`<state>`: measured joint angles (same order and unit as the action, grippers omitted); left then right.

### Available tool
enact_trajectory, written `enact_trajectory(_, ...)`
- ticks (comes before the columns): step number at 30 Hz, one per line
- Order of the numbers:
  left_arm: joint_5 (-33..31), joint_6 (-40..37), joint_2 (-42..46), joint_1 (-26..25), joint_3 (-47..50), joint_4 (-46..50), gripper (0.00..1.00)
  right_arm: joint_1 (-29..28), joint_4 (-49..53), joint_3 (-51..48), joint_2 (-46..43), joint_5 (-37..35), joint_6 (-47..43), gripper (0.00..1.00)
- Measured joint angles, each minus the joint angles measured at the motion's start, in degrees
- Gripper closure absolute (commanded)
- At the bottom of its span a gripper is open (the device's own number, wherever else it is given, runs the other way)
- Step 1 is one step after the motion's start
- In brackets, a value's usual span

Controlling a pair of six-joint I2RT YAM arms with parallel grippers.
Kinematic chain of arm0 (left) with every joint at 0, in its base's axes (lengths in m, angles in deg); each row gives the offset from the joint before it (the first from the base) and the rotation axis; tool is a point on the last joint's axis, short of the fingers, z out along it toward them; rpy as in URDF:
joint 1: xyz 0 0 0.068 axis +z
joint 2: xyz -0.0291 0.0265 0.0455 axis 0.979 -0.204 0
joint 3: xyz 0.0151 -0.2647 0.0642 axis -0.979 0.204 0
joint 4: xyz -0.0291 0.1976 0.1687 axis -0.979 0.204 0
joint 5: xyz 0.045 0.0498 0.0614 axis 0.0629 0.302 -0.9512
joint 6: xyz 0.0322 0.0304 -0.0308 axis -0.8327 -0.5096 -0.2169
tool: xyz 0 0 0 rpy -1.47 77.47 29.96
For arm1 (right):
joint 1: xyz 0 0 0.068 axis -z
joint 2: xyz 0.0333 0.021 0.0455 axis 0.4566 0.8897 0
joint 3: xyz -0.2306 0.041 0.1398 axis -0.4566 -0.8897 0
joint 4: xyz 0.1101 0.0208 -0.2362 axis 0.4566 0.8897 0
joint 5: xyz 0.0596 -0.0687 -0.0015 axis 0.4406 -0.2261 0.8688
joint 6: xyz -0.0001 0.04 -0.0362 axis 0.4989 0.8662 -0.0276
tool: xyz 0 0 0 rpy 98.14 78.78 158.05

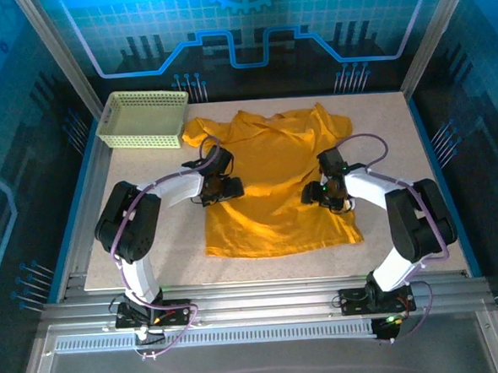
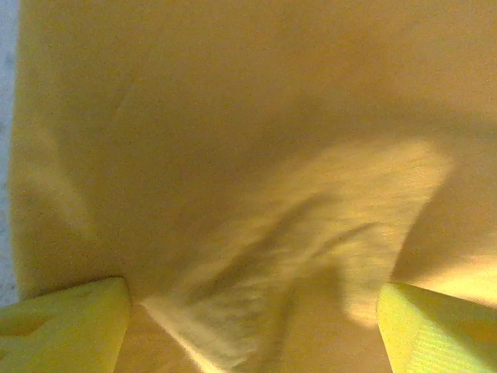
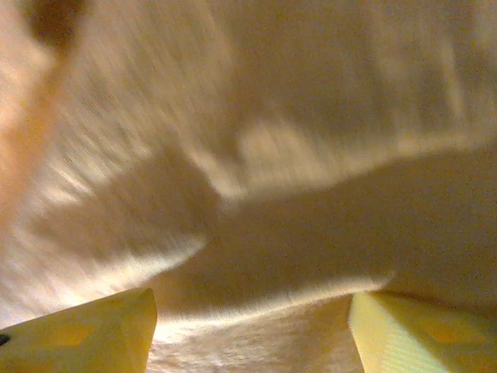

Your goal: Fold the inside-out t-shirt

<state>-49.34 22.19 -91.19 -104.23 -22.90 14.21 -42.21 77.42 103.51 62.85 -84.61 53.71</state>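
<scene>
While the shirt lies unfolded, nothing of the fold itself looks done; notes run from big to small.

Table: pale, speckled; bare strips left and right of the cloth.

Shirt: mustard-orange, spread across the middle of the table, collar far, hem near; body fairly flat; far right sleeve bunched and turned up; far left sleeve just beside the basket, contact cannot be told; no lettering to be seen from above.

Left gripper: low over the shirt's left edge; its wrist view has both fingers spread wide, a raised ridge of cloth lying between them, nothing pinched.

Right gripper: low over the right side of the body; fingers likewise apart, a creased fold edge crossing just beyond them, nothing gripped; both wrist views blurred, so fine detail is doubtful.

Risks, as judged:
- jaws closing on the top layer alone; front and back would part and the fold come out crooked
- the two grips landing at unequal heights on the sides; the fold line would skew
- the bunched right sleeve being folded in as it lies; a lump would be trapped
- a pull toward the near edge dragging the whole shirt instead of turning it over
- the left sleeve catching the basket if lifted that way
</scene>
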Motion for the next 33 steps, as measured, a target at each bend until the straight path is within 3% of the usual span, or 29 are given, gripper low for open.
enact_trajectory(7, 2.43, 5.01, -1.31, 0.00, -0.46, -4.61, 0.16, 3.74, -1.16, 8.28, 7.61, 0.59, 0.85, 0.31)
enact_trajectory(13, 2.78, 3.85, -8.52, 0.04, -10.95, -5.44, 0.12, 7.21, -1.62, 14.88, 12.24, 1.27, 0.02, 0.30)
enact_trajectory(18, -4.35, -1.14, -7.23, -1.22, -14.36, -1.92, 0.02, 7.34, 0.09, 14.99, 8.44, 0.61, -2.43, 0.27)
enact_trajectory(21, -9.42, -6.03, -1.95, -5.64, -12.37, -0.44, 0.02, 7.34, 1.25, 10.75, -0.98, -0.46, -3.69, 0.25)
enact_trajectory(26, -13.05, -16.39, 8.02, -20.65, -8.04, -0.20, 0.02, 7.32, 2.71, 2.29, -17.81, -0.85, -4.57, 0.24)
enact_trajectory(29, -13.09, -21.07, 7.89, -27.80, -8.07, -0.11, 0.05, 7.17, 3.21, -2.99, -22.03, -0.85, -4.52, 0.24)
enact_trajectory(33, -12.57, -24.24, 3.89, -31.34, -8.50, 1.03, 0.15, 6.80, 4.90, -8.31, -23.28, -0.87, -4.09, 0.24)
